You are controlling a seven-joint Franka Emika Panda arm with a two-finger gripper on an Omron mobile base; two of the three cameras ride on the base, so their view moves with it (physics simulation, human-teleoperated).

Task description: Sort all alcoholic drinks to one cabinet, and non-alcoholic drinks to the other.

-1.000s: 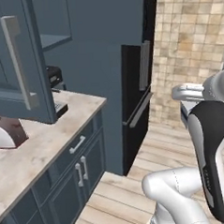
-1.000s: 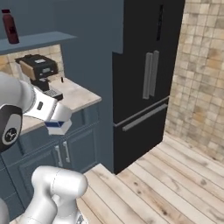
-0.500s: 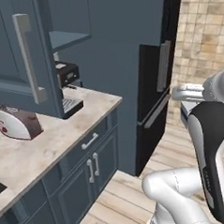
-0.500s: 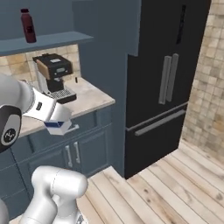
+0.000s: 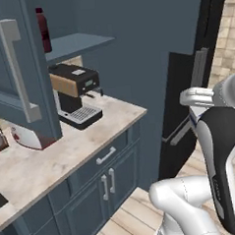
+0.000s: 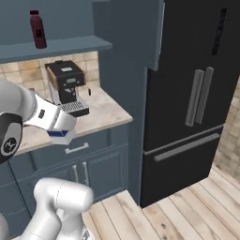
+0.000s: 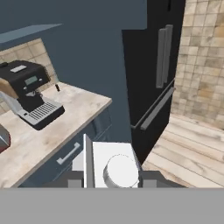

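Counter [image 5: 67, 157]: pale stone top over blue drawers, running toward 9 o'clock.
Coffee machine [image 6: 65, 86]: black, on the counter under the shelf.
Maroon bottle [image 6: 38, 29]: upright on the open cabinet shelf [image 6: 70, 45], 11 o'clock.
Fridge [image 6: 197, 93]: black, 2 o'clock.
Floor [image 6: 187, 206]: light planks.
Gripper: holding a white object.

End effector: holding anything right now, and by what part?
Yes, a white object, by the fingers. The end effector's fingertips and the object between them are visible in the hand view. The maroon bottle stands on the open shelf above the coffee machine, well away from the arm.
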